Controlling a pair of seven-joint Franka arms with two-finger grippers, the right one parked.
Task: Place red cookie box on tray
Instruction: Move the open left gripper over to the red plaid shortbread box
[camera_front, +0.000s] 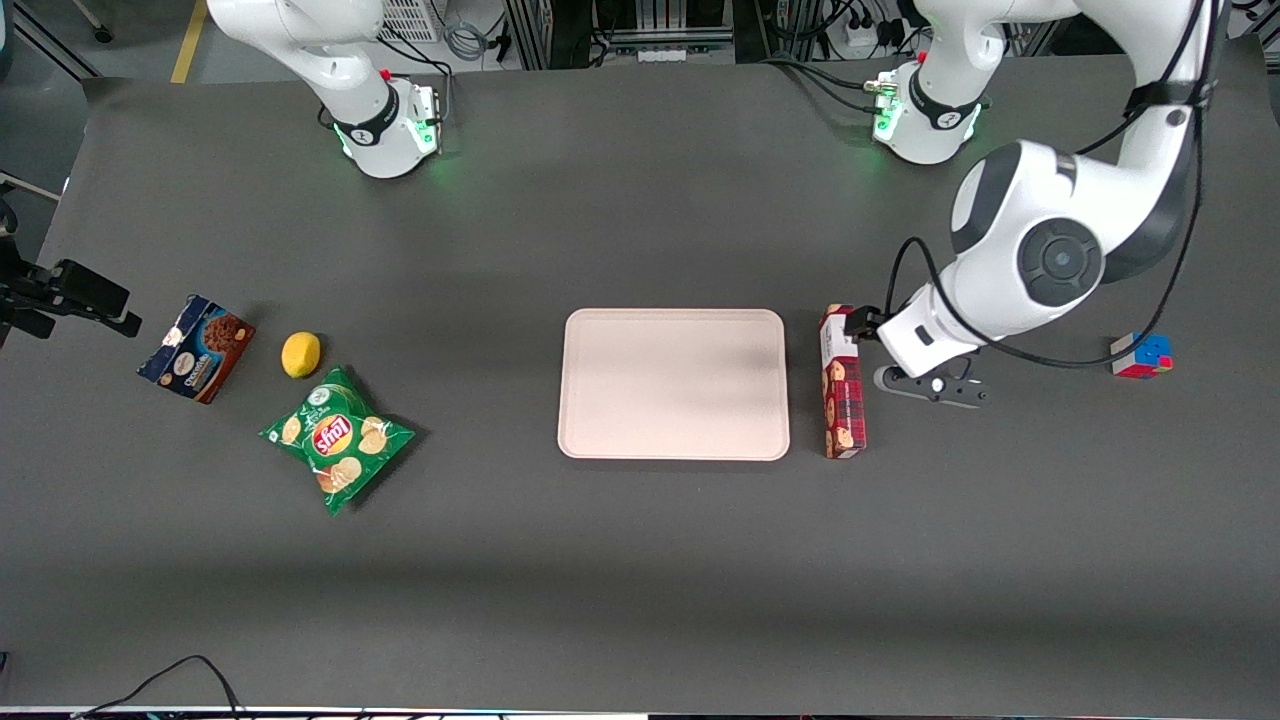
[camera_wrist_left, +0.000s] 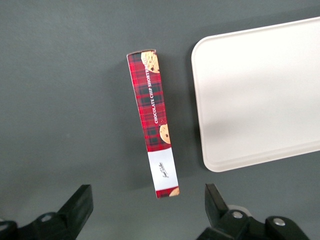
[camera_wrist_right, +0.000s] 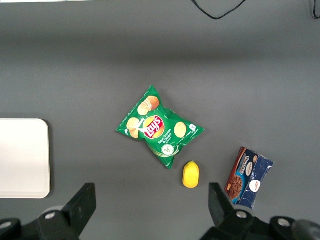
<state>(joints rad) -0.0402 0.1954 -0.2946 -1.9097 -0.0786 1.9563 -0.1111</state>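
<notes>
Your flat pale pink rectangular plastic tray (camera_front: 674, 385) with rounded corners and a low rim lies on the middle of the table, and nothing rests in it. Just beside its short edge, toward the working arm's end, you see the long narrow red tartan cookie box (camera_front: 842, 382) lying flat on the table, close to the tray's rim but apart from it; its length runs alongside that short edge, with the white end farther from the front camera.

Your left arm's gripper (camera_wrist_left: 149, 212) hangs above the white end of the box. From the wrist camera its two black fingers (camera_wrist_left: 76, 206) are spread wide, one to each side of the box's white end, touching nothing.

The surface is a dark grey matte tabletop (camera_front: 640, 560). Toward the parked arm's end you have a green crinkled bag of potato chips (camera_front: 337, 439), a small yellow lemon (camera_front: 301, 354) just beside it and farther from the front camera, and a short dark blue and brown chocolate cookie box (camera_front: 197, 347) near the lemon. Toward the working arm's end, well apart from the tray, sits a small multicoloured puzzle cube (camera_front: 1142, 355).

Farther from the front camera than the table edge you can make out metal racks and loose cables on the floor, and a black cable (camera_front: 170, 680) loops onto the table's edge nearest that camera.
</notes>
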